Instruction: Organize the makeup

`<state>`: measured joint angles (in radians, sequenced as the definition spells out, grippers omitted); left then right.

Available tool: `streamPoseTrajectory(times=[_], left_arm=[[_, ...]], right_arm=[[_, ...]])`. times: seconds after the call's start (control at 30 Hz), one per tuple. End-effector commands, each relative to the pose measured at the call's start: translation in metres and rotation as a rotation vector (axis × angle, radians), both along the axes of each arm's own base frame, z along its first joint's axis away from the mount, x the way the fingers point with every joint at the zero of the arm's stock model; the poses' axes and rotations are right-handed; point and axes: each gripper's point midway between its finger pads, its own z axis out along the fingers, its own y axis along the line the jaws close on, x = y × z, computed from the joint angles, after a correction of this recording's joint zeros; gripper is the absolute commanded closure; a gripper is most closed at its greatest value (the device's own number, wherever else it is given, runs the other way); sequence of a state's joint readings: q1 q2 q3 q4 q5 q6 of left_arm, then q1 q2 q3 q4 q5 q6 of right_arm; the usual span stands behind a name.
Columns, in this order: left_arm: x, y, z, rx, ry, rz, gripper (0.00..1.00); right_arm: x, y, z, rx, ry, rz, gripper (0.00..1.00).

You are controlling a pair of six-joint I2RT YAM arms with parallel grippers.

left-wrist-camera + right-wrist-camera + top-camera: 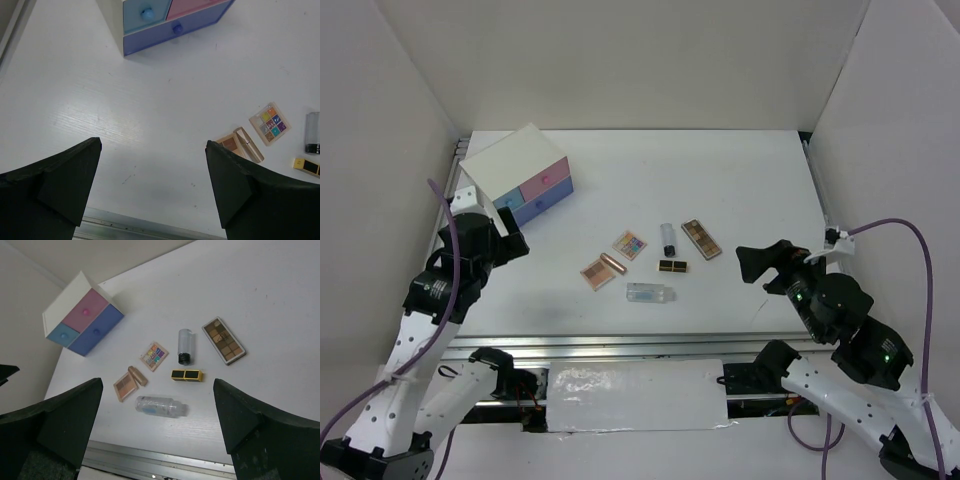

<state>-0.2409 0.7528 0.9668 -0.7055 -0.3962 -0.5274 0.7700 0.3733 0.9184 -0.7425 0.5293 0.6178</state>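
Note:
The makeup lies in a loose group mid-table: a colourful square palette (pixel 630 245), a brown square palette (pixel 593 274) touching a rose-gold lipstick (pixel 612 264), a black-gold lipstick (pixel 672 266), a dark-capped bottle (pixel 668 238), a long palette (pixel 701 238) and a clear tube (pixel 649 293). My left gripper (pixel 508 243) is open and empty, above bare table left of the group. My right gripper (pixel 760 262) is open and empty, to the right of the group. In the right wrist view the clear tube (pixel 160 406) lies between my fingers, well below them.
A white box with pink and blue drawers (pixel 517 178) stands at the back left, drawers shut; it also shows in the left wrist view (pixel 165 20). White walls enclose the table on three sides. A metal rail (pixel 620 345) runs along the near edge.

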Motion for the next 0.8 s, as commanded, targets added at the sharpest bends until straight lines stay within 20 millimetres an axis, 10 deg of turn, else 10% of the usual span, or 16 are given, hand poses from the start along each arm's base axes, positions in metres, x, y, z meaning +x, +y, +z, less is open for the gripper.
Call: streamPoseTrajectory(times=[0.0,0.5,0.63,0.77], left_arm=[[0.004,0.001,0.009,-0.003,-0.018,0.017,0.01],[0.002,0.0,0.002,0.011,0.01,0.051,0.01],[-0.002,0.002,0.004,0.017,0.005,0.073,0.01],[-0.005,0.006,0.011,0.006,-0.03,0.094,0.01]], right_arm=[[-0.002,-0.01,0.006,0.033,-0.012,-0.047,0.0],[-0.012,0.008,0.011,0.162,-0.112,0.075,0.0],[-0.006,0.035,0.009,0.177,-0.107,0.163,0.0],[0.0,0.107,0.022,0.295,-0.181,0.428,0.0]])
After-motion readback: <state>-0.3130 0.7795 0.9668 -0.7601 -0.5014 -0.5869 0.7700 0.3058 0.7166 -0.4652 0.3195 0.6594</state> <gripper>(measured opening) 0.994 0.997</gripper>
